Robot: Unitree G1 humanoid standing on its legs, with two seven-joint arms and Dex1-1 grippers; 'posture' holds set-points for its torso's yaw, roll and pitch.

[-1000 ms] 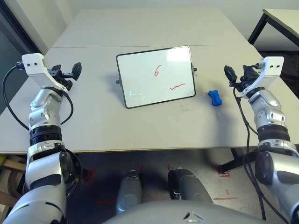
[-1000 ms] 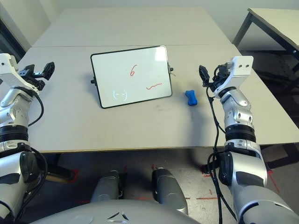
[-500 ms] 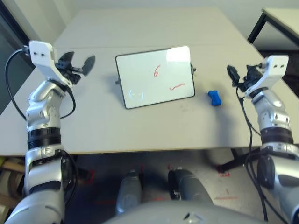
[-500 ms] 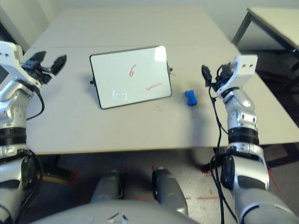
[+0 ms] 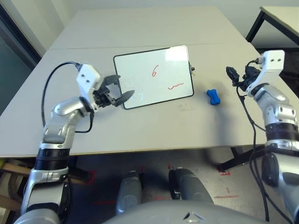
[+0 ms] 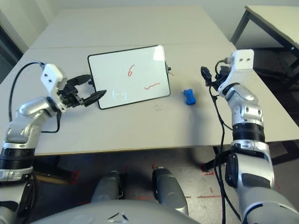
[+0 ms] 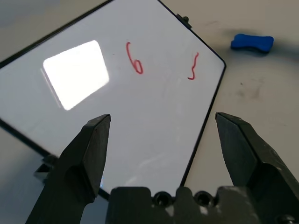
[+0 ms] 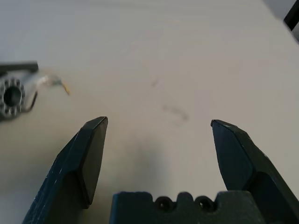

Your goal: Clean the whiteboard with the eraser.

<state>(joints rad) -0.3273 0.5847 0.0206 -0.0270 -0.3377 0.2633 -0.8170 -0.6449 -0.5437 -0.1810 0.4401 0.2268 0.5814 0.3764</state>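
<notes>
Pale counter (image 5: 140, 135); blue bone-shaped eraser (image 5: 213, 97) on it, between framed whiteboard (image 5: 154, 95) and right tool (image 5: 238, 79), nearer whiteboard; long axis roughly front-to-back; right tool spread, empty; left tool (image 5: 125, 88) likewise, beside whiteboard's left edge.

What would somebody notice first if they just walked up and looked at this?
Probably the shiny whiteboard in the middle of the table, with a red 6 and a red squiggle on it. Next comes the bright blue eraser, lying on the table between the board and the robot's right hand. The robot's left hand stands out too, with its black fingers spread open by the board's left edge.
</notes>
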